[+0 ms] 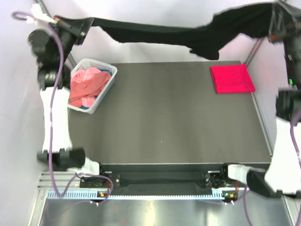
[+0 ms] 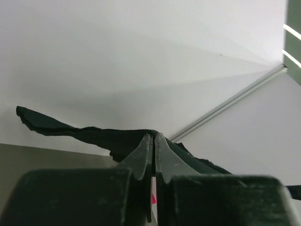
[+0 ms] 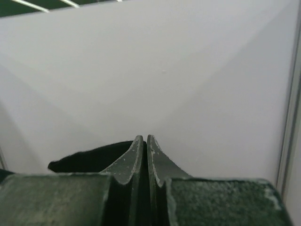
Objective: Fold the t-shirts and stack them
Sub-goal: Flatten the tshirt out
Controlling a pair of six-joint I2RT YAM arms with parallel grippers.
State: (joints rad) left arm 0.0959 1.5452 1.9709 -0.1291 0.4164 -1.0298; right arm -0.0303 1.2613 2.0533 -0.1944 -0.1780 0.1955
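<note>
Top view: a limp black t-shirt (image 1: 188, 34) hung stretched in the air between the left gripper (image 1: 87, 23) and the right gripper (image 1: 275, 28). Below it, a flat, folded red t-shirt (image 1: 232, 78) lay on the matte table (image 1: 164, 117). Left wrist view: the jaws were pinched shut on dark cloth. Right wrist view: the jaws were likewise clamped on the black hem.

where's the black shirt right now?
Top view: black shirt hangs stretched in the air over the far edge of the table, held between the left fingers at far left and right fingers at far right.
</note>
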